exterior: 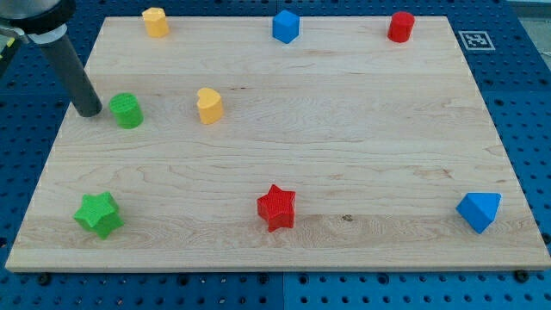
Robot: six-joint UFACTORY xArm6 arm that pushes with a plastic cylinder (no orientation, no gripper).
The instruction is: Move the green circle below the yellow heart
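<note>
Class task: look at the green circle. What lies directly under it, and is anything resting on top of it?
The green circle sits on the wooden board; nothing rests on top. The board beneath it is bare. My tip stands just at its left.

Eight small blocks are spread on the pale wooden counter (344, 129): along the view's top, a yellow pentagonal block (155, 21) is set at the left, a blue cube in the middle and a red cylinder (400, 27) at the right. Below these, toward the left, the green circle (126, 110) is placed left of the yellow heart (209, 105), apart from it, with my tip (89, 112) just beside the circle on its left. Along the view's bottom, a green star (98, 214), a red star (276, 207) and a blue triangular block (479, 211) are ranged left to right.
</note>
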